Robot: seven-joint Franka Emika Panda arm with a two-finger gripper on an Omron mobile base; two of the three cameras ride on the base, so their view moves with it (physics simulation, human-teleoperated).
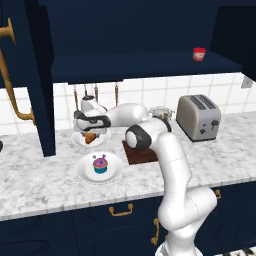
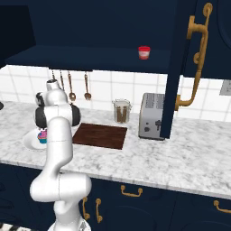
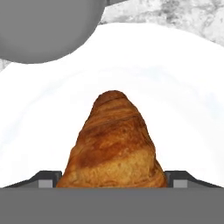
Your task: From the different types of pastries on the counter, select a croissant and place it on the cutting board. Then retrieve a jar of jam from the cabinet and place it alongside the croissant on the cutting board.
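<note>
The golden-brown croissant (image 3: 114, 140) lies on a white plate (image 3: 188, 105) at the back left of the counter (image 1: 40, 175). My gripper (image 3: 113, 177) is down over it, one finger tip against each side, shut on the croissant (image 1: 90, 137). The blue-wrapped cupcake (image 1: 100, 164) stands on its own plate just in front. To the right, partly behind my arm, lies the dark wooden cutting board (image 2: 100, 135). The red-lidded jar of jam (image 1: 199, 54) stands on the shelf of the open navy cabinet (image 1: 140, 65), up on the right.
A steel toaster (image 1: 198, 117) stands right of the board, and a clear canister (image 2: 121, 111) with brown sticks stands behind it. Utensils hang on the tiled wall. Open cabinet doors with brass handles (image 2: 197, 54) jut out on both sides.
</note>
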